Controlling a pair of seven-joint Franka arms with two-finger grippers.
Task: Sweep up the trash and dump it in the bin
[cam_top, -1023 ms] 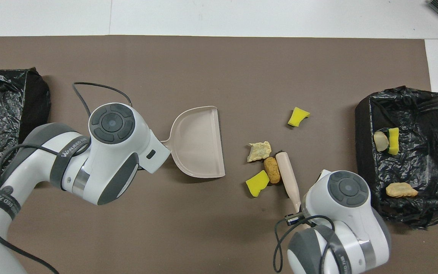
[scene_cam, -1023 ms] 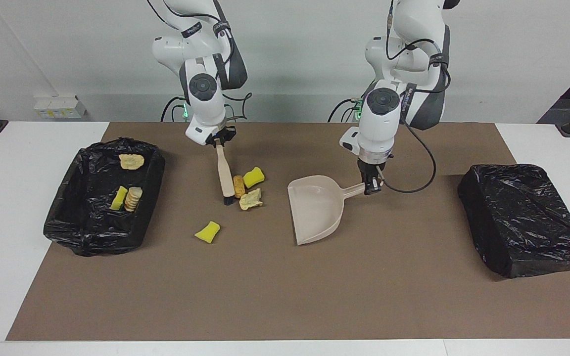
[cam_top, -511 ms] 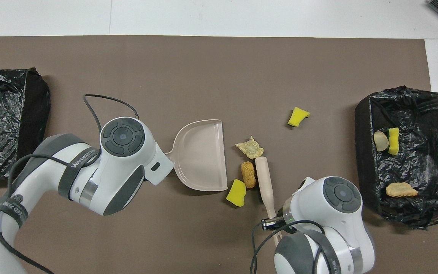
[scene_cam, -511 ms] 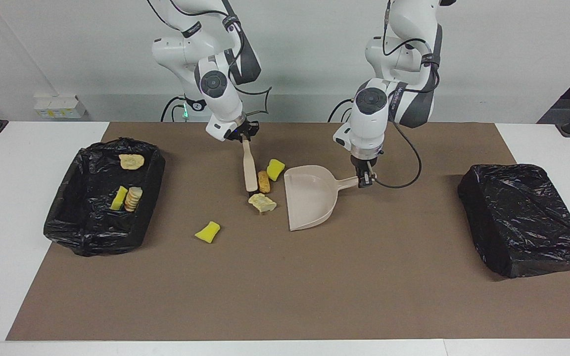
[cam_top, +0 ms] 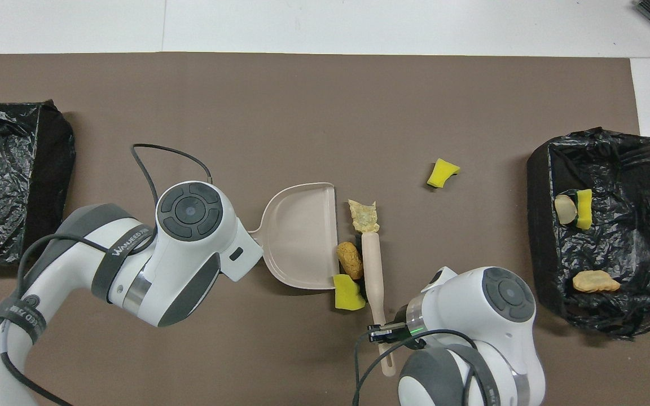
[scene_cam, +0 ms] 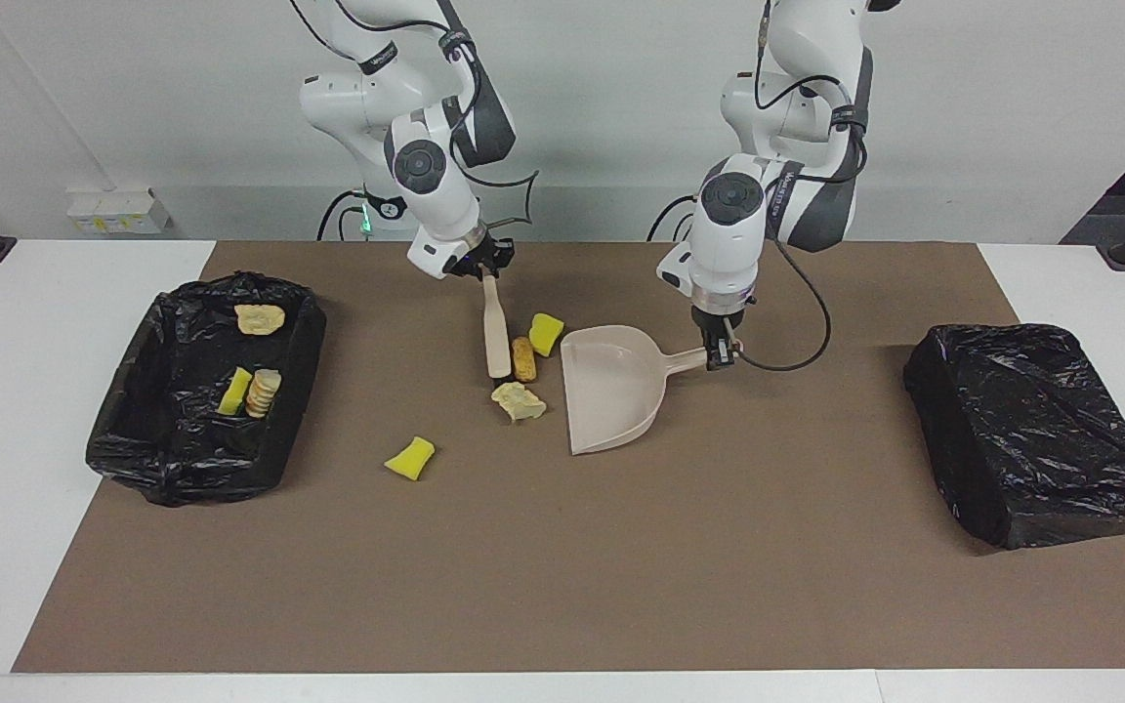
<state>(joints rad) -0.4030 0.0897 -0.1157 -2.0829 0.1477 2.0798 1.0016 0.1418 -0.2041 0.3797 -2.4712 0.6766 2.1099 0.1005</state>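
While the right gripper (scene_cam: 482,266) is clamping its fingers narrow on the upper end of the brush (scene_cam: 496,337), the brush is lying slanted on the brown mat (scene_cam: 562,566), with its black bristle end at the end farther from the robots. Three scraps are sitting by the brush: a golden-brown bread-like piece (scene_cam: 523,359) is touching the handle, a yellow sponge chunk (scene_cam: 547,334) is lying nearest the robots, and a pale wrinkly wad (scene_cam: 520,400) is resting at the bristle end. The bread piece and the sponge chunk are lying between the brush and the dustpan's open lip (the overhead view is showing the bread piece (cam_top: 350,258) and the sponge chunk (cam_top: 348,292) right at that lip).

The left gripper (scene_cam: 716,358) is holding the dustpan's handle with its fingers closed on it, and the pan is resting on the mat.

A second yellow sponge chunk (scene_cam: 410,457) is lying alone, farther from the robots and toward the right arm's end. The open black-lined bin (scene_cam: 123,430) at that end is containing three more scraps. A closed black bag bundle (scene_cam: 1031,430) is sitting at the left arm's end.
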